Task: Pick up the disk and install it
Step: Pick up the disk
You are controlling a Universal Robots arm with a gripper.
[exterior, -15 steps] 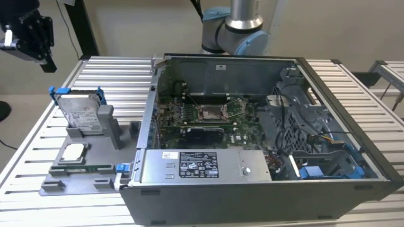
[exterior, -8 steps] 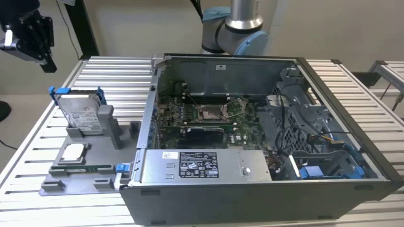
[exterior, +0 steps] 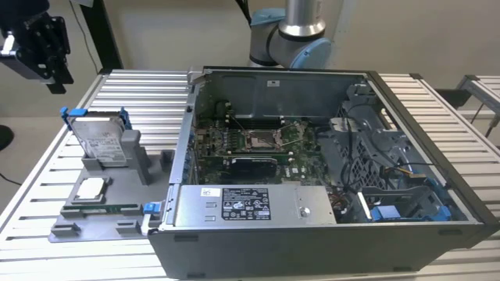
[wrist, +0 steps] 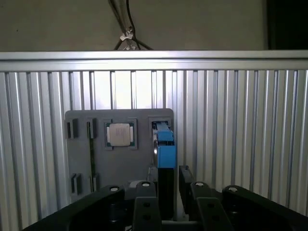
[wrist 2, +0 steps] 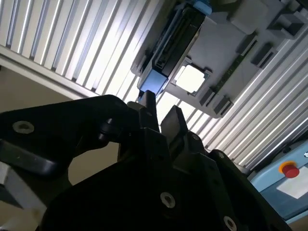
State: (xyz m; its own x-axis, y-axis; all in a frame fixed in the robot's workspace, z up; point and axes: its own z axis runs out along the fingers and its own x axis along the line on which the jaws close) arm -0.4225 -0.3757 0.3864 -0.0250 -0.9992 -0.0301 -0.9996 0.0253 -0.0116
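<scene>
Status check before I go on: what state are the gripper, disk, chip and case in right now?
gripper: open, empty, above the disk, clear of it.
disk: upright in the grey holder, not picked up.
chip: lying flat in the holder.
computer case: on its side, open.

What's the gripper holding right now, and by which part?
Nothing. The gripper is open and empty, high above the disk, which stands on edge in the grey holder.

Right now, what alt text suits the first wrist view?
An open black gripper hangs over a blue-framed silver-grey metal disk standing on edge in a grey holder beside a square silver chip, on a ribbed metal table.
</scene>
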